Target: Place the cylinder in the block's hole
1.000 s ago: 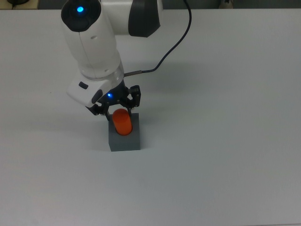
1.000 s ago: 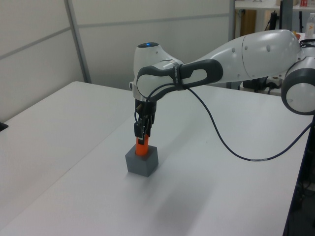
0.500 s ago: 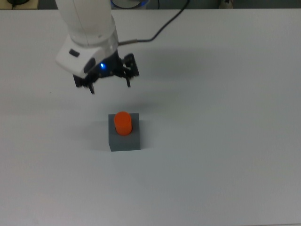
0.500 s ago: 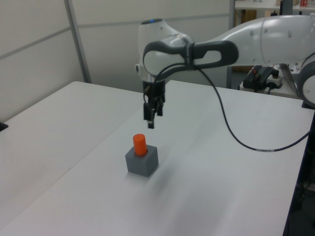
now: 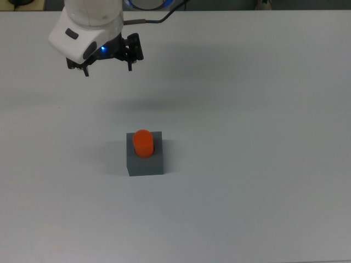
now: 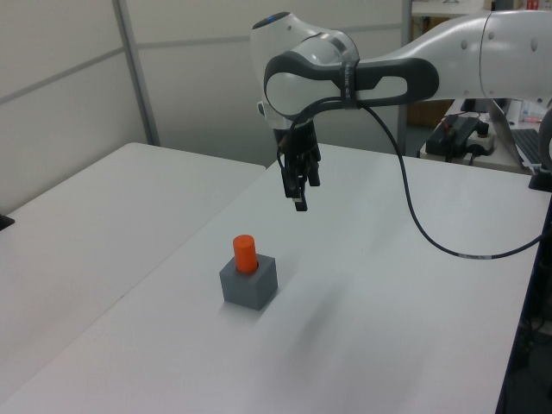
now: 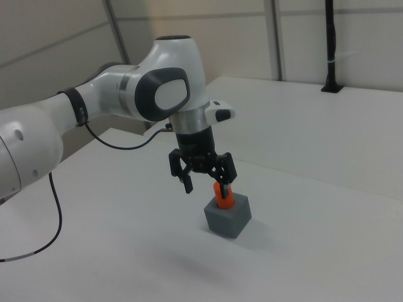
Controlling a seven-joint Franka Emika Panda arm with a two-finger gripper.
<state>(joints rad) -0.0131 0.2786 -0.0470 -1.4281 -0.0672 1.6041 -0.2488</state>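
Observation:
The orange cylinder (image 5: 143,143) stands upright in the hole in the top of the dark grey block (image 5: 146,162), its upper part sticking out; the hole itself is covered by it. My gripper (image 5: 108,70) hangs open and empty, high above the table and well off toward the top view's upper left of the block. In the left view the gripper (image 6: 299,194) is up and to the right of the cylinder (image 6: 245,254) and block (image 6: 248,283). In the right view the gripper (image 7: 208,184) partly overlaps the cylinder (image 7: 222,195) above the block (image 7: 228,215).
The white table (image 5: 263,164) spreads around the block. A black cable (image 6: 405,198) loops from the arm over the table's right side in the left view. Wall panels stand behind, and a black post (image 7: 330,44) rises at the far edge in the right view.
The gripper, which was around the cylinder a second ago, has let go, risen, and drawn away toward the top view's upper left. The cylinder stays seated in the block.

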